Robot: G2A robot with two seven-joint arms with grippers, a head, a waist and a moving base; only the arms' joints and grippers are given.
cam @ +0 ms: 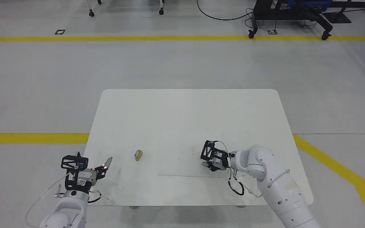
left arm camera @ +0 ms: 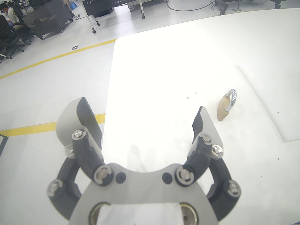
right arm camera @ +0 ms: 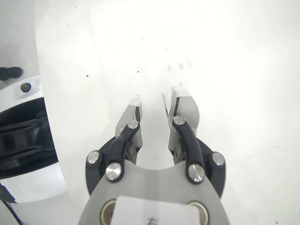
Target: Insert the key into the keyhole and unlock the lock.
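Observation:
A small brass padlock with a silver shackle lies on its side on the white table, left of the middle near the front. My left gripper hangs open and empty over the table's front left corner, and the padlock lies a short way beyond one fingertip. My right gripper is raised above the table, right of the padlock. It is partly open and closing, and a thin metal key stands on edge between the fingers, close against one finger.
A thin white sheet lies flat on the table, its edge running under the right gripper. Yellow floor lines cross behind and beside the table. Wheeled carts stand far back.

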